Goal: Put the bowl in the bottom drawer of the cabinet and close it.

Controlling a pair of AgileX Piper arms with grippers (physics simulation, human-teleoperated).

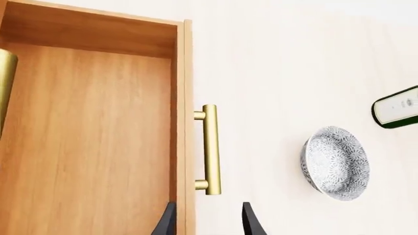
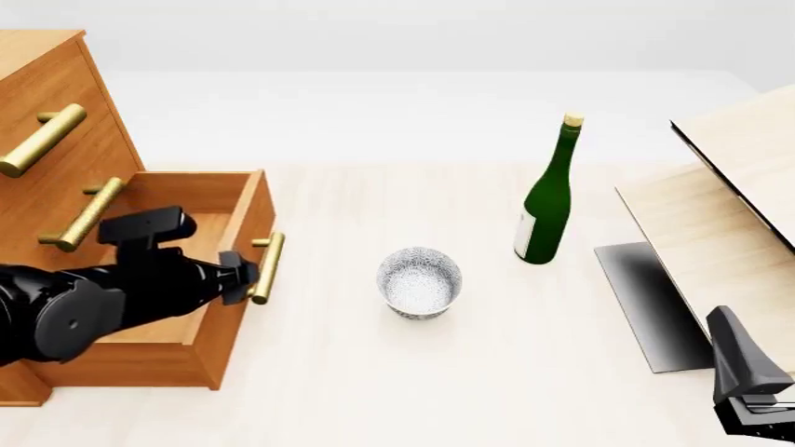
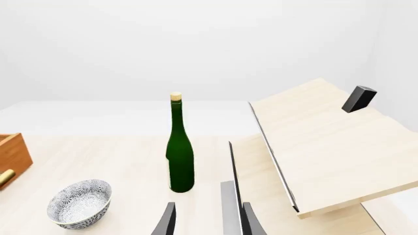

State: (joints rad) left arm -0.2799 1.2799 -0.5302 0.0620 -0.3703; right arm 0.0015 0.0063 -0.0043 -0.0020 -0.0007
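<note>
Bowl (image 2: 420,282) upright at frame centre on bench (image 2: 372,372). Drawer (image 2: 186,279) open at left. Left pincer (image 2: 245,279) apart astride its front; right pincer (image 3: 207,220) apart, empty.

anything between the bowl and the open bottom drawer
No, only bare table between the bowl and the bottom drawer, as the front view shows.

Cabinet (image 2: 50,102) upper left of frame, drawer (image 2: 230,307) pulled out lower left, bowl (image 2: 420,282) centre on surface (image 2: 410,391), bottle (image 2: 546,200) right of centre behind bowl, box (image 2: 720,214) far right.
</note>
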